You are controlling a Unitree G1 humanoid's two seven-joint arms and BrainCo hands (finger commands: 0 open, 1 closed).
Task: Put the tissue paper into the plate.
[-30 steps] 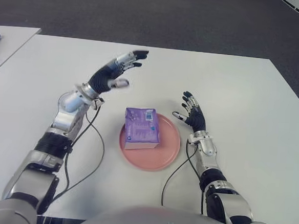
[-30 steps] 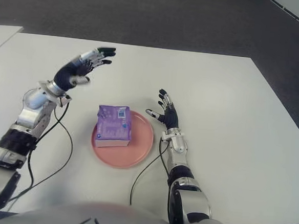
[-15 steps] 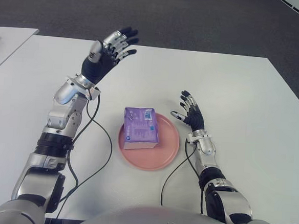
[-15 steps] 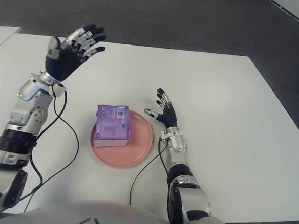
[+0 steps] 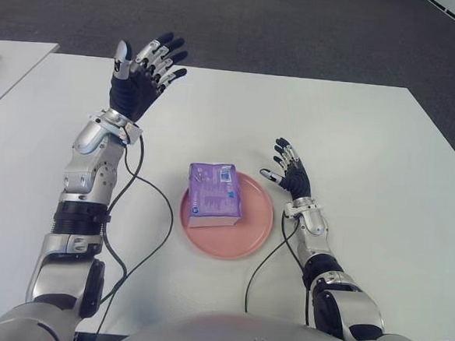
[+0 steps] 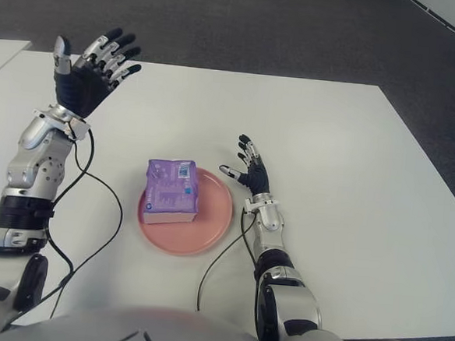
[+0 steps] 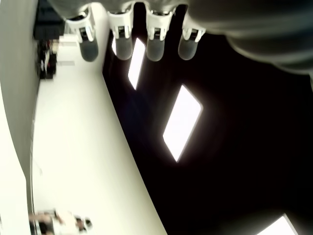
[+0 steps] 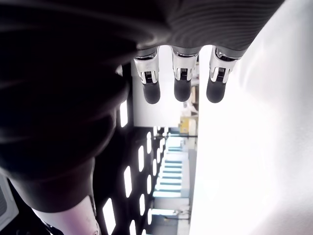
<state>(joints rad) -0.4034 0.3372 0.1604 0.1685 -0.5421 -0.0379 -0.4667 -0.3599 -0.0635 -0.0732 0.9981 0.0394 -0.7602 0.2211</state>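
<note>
Lying inside the plate (image 5: 250, 234), tissue paper (image 5: 215, 193) long axis front-to-back; right hand (image 5: 291, 173) nearer, empty, spread; left hand (image 5: 140, 78) raised beyond, empty, spread

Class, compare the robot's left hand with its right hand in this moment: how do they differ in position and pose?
The left hand is raised high near the table's far left side, well away from the plate; the right hand sits low, just beside the plate's right rim. The left arm reaches far forward; the right stays close in. Both hands are open and hold nothing; the tissue pack lies on the plate.
</note>
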